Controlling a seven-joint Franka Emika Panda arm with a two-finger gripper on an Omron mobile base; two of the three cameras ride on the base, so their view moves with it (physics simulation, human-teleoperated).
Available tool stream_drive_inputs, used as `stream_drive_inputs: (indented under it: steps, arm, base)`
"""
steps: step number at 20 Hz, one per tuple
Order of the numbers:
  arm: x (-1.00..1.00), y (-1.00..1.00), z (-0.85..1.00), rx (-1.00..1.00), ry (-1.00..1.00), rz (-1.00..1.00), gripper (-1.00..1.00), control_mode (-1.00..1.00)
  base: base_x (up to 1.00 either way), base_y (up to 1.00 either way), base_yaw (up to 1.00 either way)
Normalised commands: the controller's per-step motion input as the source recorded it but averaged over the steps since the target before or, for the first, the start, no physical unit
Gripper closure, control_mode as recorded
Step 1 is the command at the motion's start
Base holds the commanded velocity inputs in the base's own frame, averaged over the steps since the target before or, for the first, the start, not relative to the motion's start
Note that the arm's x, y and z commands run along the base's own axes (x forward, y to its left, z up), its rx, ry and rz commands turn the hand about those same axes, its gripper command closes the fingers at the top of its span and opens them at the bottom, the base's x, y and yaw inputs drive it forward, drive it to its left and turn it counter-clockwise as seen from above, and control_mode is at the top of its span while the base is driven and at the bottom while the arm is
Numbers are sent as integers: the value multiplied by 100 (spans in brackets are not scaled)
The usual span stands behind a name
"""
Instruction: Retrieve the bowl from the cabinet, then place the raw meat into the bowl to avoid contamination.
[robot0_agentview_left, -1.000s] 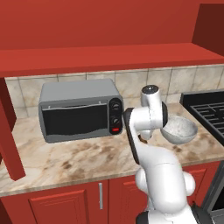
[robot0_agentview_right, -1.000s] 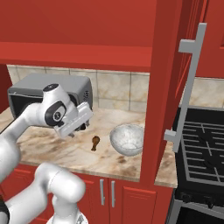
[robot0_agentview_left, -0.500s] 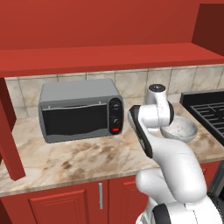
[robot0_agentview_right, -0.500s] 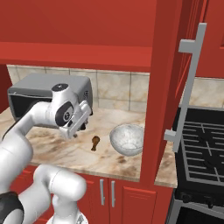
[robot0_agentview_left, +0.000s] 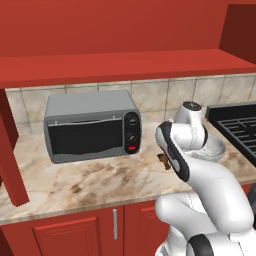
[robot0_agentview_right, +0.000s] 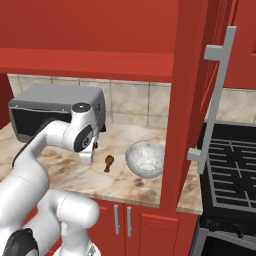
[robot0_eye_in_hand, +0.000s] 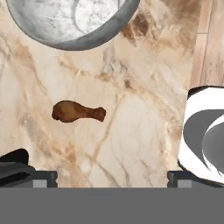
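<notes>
Looking down the hand view, you see the gripper (robot0_eye_in_hand: 109, 177) with fingers spread wide, holding nothing. The raw meat (robot0_eye_in_hand: 78, 111), a smooth brown drumstick, lies on the marbled countertop (robot0_eye_in_hand: 144, 122) near the mottled gray bowl (robot0_eye_in_hand: 70, 22), not touching it.

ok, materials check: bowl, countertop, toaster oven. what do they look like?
Bowl: stone or glazed ceramic by the look, mottled gray with a paler speckled inside, matte.
Countertop: polished marble or granite, beige with brown veining.
Toaster oven: brushed gray metal casing, dark glass-like door, black knobs. All rendered, so this goes on texture alone.
</notes>
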Motion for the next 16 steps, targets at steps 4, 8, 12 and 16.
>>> stream_drive_inputs:
  steps: [4,8,12,16]
  arm:
    - [-27,-6,-7,0,-5,36,-100,-100]
    - [0,0,2,-5,-2,49,-100,-100]
    - [0,-1,9,-9,-4,50,-100,-100]
    - [0,-8,14,-12,-3,47,-100,-100]
  base:
    - [0,0,0]
    - [0,0,0]
    - [0,0,0]
    - [0,0,0]
